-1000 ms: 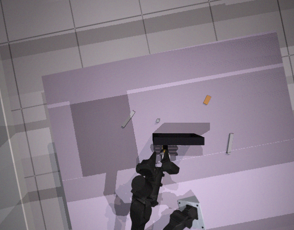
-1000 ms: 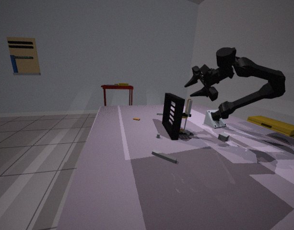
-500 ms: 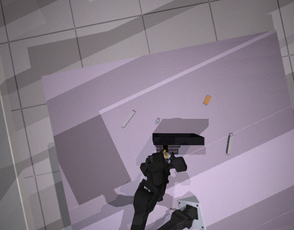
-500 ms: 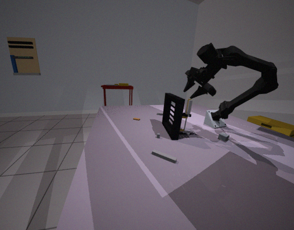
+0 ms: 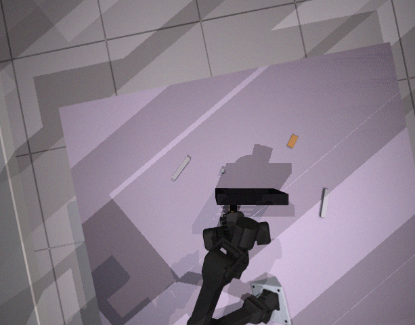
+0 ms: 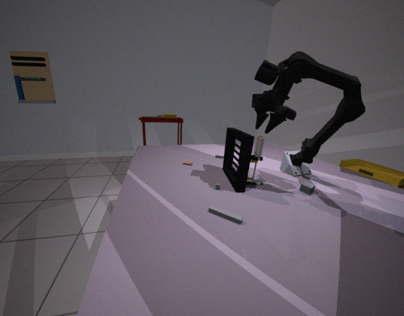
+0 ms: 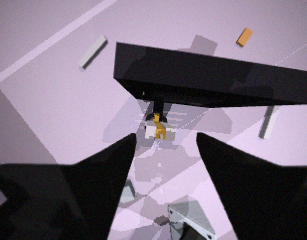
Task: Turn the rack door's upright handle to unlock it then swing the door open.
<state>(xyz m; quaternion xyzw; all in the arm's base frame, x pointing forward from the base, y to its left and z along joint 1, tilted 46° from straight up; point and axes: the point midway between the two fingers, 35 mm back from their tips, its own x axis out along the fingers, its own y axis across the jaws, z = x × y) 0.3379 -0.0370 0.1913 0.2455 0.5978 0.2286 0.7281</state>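
Note:
The black rack frame (image 5: 252, 199) (image 6: 248, 163) (image 7: 208, 77) stands upright on the table. Its slotted door (image 6: 236, 143) looks shut, in line with the frame. The white and orange upright handle (image 6: 259, 147) (image 7: 157, 129) stands out from the door on the arm's side; its turn angle is hard to tell. My gripper (image 6: 261, 130) (image 7: 165, 137) is open and empty, pointing down just above the handle's top. In the wrist view the handle shows between and slightly beyond the fingertips, left of their midline. In the top view the arm mostly hides the handle.
A grey bar (image 5: 181, 168) (image 6: 225, 215) (image 7: 93, 52) and a small grey piece (image 5: 222, 170) (image 6: 217, 186) lie left of the frame. An orange block (image 5: 292, 141) (image 6: 187, 163) lies behind it, another grey bar (image 5: 323, 202) (image 7: 267, 123) to the right. A grey block (image 6: 307, 187) lies near the arm's base.

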